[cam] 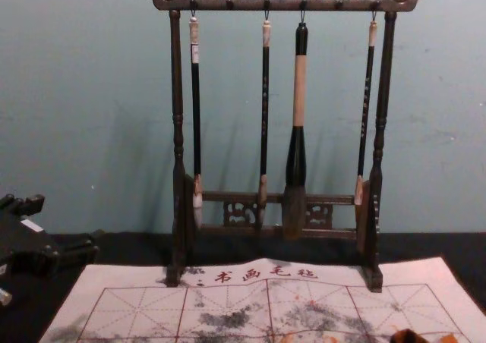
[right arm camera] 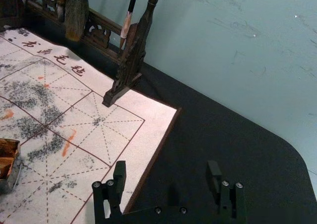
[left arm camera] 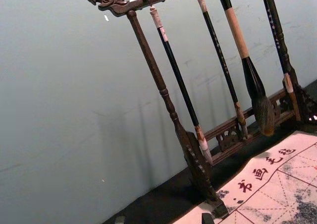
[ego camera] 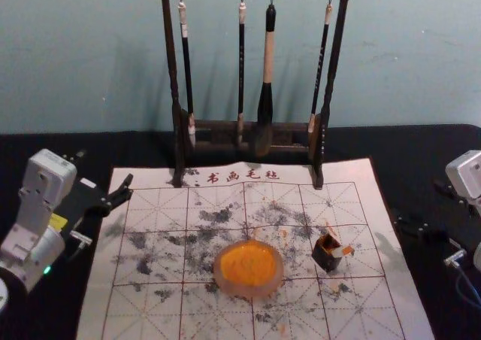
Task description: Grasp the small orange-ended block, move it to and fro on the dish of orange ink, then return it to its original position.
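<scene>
Left gripper (cam: 67,221) and right gripper (right arm camera: 166,172) gape empty beside the white mat (ego camera: 376,310), where crooked pinching could flip the slanted, dark, orange-ended block (ego camera: 343,251).

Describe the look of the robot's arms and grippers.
The left arm is pale grey, with a small green light and a yellow patch. The right arm is pale grey too, with a thin blue cable near it. The left gripper is black with a white label; the right gripper is black, two-fingered, with silvery screws.
</scene>
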`<state>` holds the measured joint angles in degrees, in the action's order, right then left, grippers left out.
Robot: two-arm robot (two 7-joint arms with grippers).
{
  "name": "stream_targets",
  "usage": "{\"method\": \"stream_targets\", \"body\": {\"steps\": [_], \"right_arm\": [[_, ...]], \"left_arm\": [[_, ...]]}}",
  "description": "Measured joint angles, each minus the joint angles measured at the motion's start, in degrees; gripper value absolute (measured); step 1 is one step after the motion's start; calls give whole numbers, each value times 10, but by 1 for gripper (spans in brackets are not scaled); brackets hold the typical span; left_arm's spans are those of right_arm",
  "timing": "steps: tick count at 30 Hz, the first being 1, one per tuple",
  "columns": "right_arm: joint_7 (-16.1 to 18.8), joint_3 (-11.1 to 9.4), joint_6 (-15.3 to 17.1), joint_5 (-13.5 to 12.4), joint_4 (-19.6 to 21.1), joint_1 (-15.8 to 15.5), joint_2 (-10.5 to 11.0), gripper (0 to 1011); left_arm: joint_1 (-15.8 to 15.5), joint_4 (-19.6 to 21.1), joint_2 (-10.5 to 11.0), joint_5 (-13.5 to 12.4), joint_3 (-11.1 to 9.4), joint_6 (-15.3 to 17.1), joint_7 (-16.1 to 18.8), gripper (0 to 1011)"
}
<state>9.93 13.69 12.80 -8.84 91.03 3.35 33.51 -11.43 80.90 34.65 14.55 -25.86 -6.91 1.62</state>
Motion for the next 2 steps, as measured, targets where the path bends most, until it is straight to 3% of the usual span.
{"method": "stream_targets", "body": {"steps": [2], "right_arm": [[0, 0, 0, 0, 0, 0, 0, 1003]], "left_arm": [[0, 0, 0, 0, 0, 0, 0, 1001]]}}
